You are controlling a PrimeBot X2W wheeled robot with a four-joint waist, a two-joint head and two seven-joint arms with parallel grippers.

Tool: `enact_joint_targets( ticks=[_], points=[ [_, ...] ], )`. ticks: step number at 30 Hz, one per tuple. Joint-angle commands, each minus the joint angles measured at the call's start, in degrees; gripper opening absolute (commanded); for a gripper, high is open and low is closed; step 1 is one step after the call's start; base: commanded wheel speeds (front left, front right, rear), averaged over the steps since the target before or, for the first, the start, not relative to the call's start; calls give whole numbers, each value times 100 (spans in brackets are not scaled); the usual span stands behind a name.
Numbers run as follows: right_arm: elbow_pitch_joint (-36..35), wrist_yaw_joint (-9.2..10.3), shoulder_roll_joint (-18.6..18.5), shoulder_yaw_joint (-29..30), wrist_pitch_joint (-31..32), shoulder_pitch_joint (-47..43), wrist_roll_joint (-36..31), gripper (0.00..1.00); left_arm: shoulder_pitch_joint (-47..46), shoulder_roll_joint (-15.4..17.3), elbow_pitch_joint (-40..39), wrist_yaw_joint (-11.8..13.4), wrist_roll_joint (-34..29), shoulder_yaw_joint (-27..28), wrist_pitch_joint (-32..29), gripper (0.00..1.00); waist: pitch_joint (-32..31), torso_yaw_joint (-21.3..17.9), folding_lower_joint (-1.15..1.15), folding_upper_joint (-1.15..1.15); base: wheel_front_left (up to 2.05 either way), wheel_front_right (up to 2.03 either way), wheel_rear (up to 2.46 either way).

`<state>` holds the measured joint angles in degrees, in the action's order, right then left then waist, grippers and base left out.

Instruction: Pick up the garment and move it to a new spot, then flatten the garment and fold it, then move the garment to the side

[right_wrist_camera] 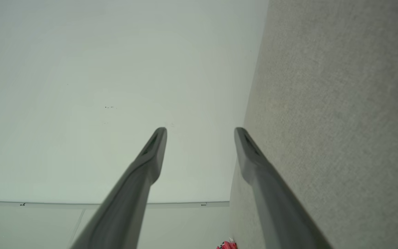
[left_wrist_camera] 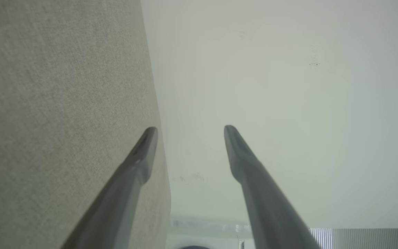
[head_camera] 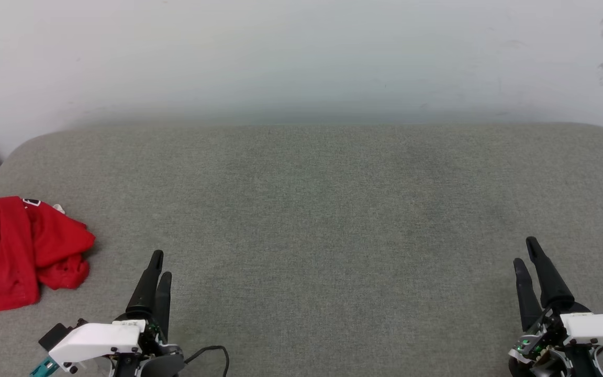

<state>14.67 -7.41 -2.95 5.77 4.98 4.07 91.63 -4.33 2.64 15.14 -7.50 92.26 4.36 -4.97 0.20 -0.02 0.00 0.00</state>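
The garment [head_camera: 16, 251] is a red shirt lying crumpled at the left edge of the grey cushioned surface [head_camera: 322, 209]; a strip of white striped trim shows on its left side. A small red bit of the garment [right_wrist_camera: 227, 245] also peeks in at the bottom of the right wrist view. My left gripper [head_camera: 159, 266] hovers low at the front left, a short way right of the garment, open and empty; its fingers [left_wrist_camera: 143, 152] stand well apart in the left wrist view. My right gripper [head_camera: 525, 252] is at the front right, open and empty, fingers [right_wrist_camera: 155, 147] spread.
A pale wall [head_camera: 301, 57] rises behind the grey surface. The surface has rounded back corners, and its left edge runs close by the garment. A black cable [head_camera: 212, 352] loops near my left wrist.
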Motion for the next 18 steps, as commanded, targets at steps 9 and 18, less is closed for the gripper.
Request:
enact_joint_targets(
  ticks=[9, 18],
  points=[
    [-345, -8, -56, -162, -294, 6, -592, 100, -242, 59, -308, -1, -612, -328, 290, 100, -3, 0, 0, 0, 0, 0, 0],
    [-570, -8, -112, -218, -515, -15, -1967, 100, -284, 42, -467, -1, -1909, -451, 512, 100, -6, 12, 0, 0, 0, 0, 0]
  ],
)
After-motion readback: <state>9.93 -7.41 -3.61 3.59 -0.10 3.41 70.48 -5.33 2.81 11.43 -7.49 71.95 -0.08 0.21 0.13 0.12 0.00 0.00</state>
